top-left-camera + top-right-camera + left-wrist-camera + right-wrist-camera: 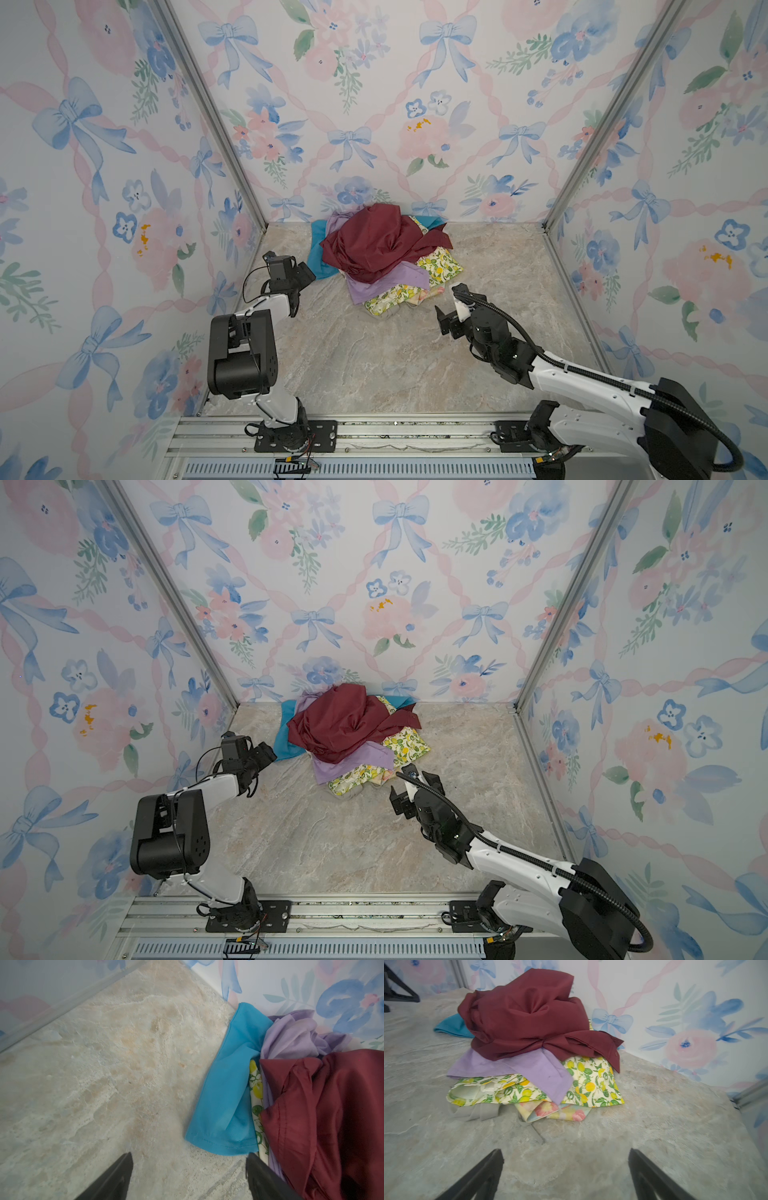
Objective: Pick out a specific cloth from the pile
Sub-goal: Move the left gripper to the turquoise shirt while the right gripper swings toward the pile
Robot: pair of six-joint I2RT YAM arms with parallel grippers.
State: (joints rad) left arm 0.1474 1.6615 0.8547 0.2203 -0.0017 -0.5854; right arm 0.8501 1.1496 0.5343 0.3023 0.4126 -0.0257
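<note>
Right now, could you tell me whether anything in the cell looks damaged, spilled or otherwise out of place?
Nothing stands out. The pile is a loose heap against the back wall, with the maroon cloth on top and the turquoise cloth poking out at its side. Both the left gripper and right gripper are open and empty.

Enclosure w/ 3 walls: wallpaper [374, 104] is white w/ blue bows, pink ribbons + roses, green leaves. Alu corner posts [208, 112] far left & far right. Floor [395, 353] is beige-grey marble-look slab, matte, bare on near side. Alu rail [395, 436] along near edge. Lighting soft, even, no hard shadows.
</note>
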